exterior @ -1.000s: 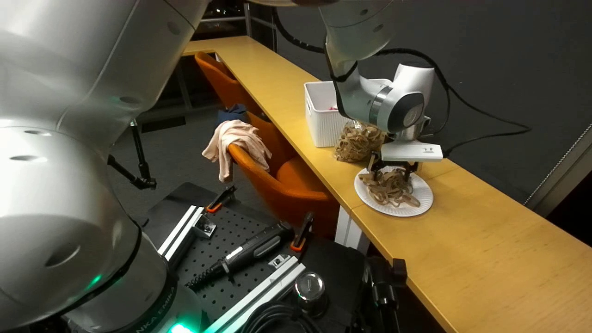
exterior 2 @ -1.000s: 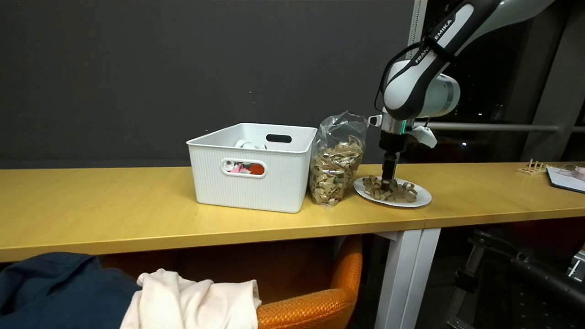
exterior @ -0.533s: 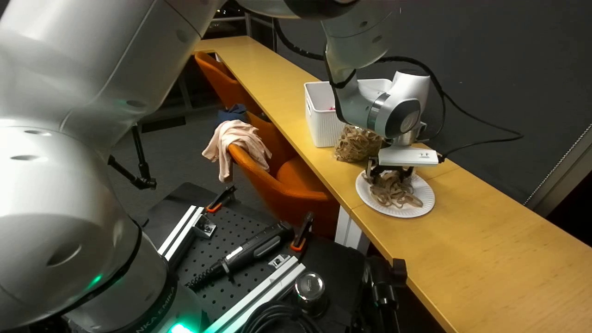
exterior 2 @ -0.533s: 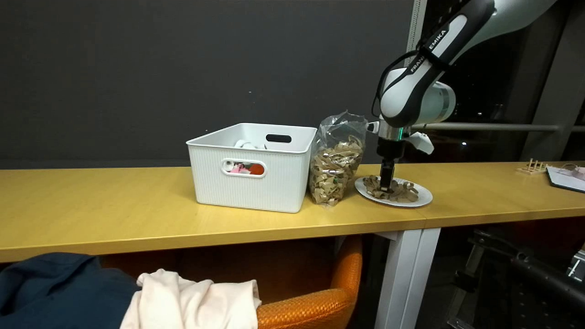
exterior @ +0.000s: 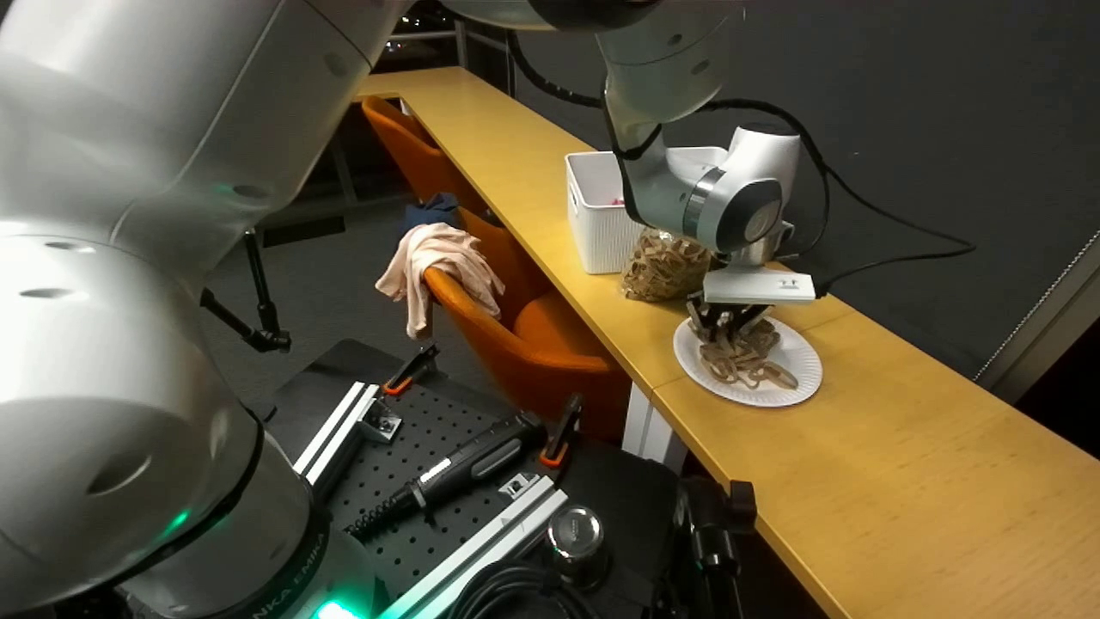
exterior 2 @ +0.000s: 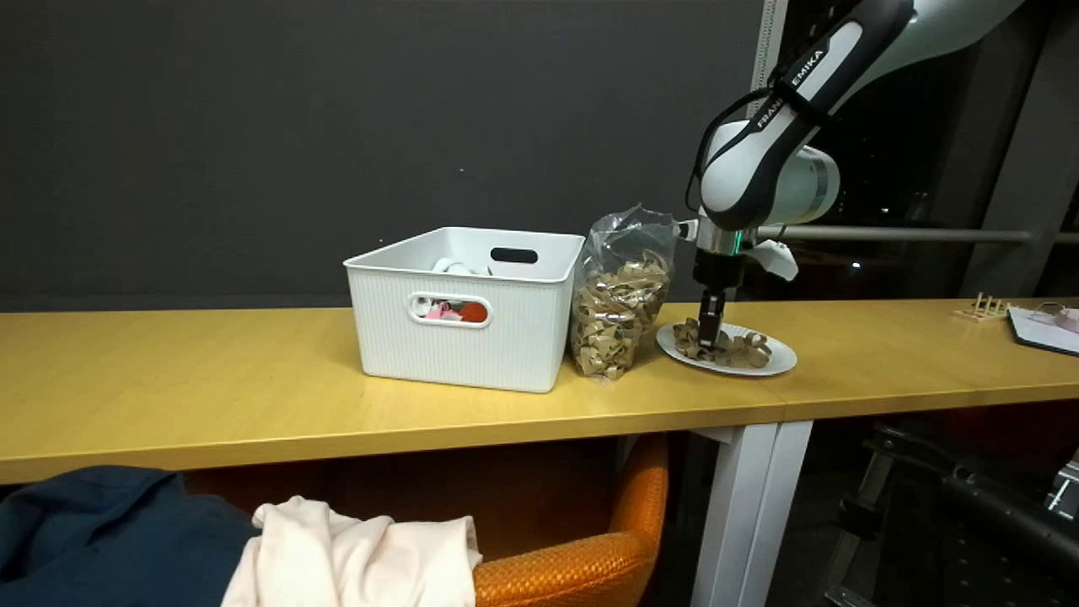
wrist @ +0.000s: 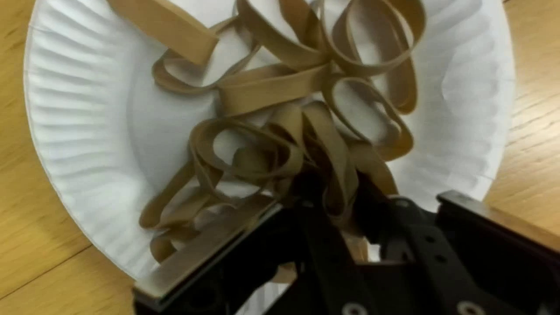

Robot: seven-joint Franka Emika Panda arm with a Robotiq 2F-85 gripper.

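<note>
My gripper (wrist: pixel 332 192) reaches in from the bottom of the wrist view. Its dark fingers have drawn close together, with loops of tan rubber bands (wrist: pixel 271 94) pinched between them. The fingertips themselves are partly hidden among the bands. More bands lie in a loose tangle around the fingers on a white paper plate (wrist: pixel 78 131) with a fluted rim. In both exterior views the gripper (exterior: pixel 726 331) points down into the pile, toward one side of the plate (exterior: pixel 803 374). From the side, the gripper (exterior 2: pixel 710 339) stands upright over the plate (exterior 2: pixel 780 364).
A clear bag (exterior 2: pixel 620 303) filled with similar bands stands close beside the plate. Past it is a white bin (exterior 2: pixel 459 350) with mixed items. The wooden table (exterior: pixel 902 447) runs along a dark wall, and an orange chair (exterior: pixel 550 344) with clothes stands at its edge.
The gripper lowered slightly into the pile, then rose a little while its fingers drew together on bands. In an exterior view the plate slid a little to the right.
</note>
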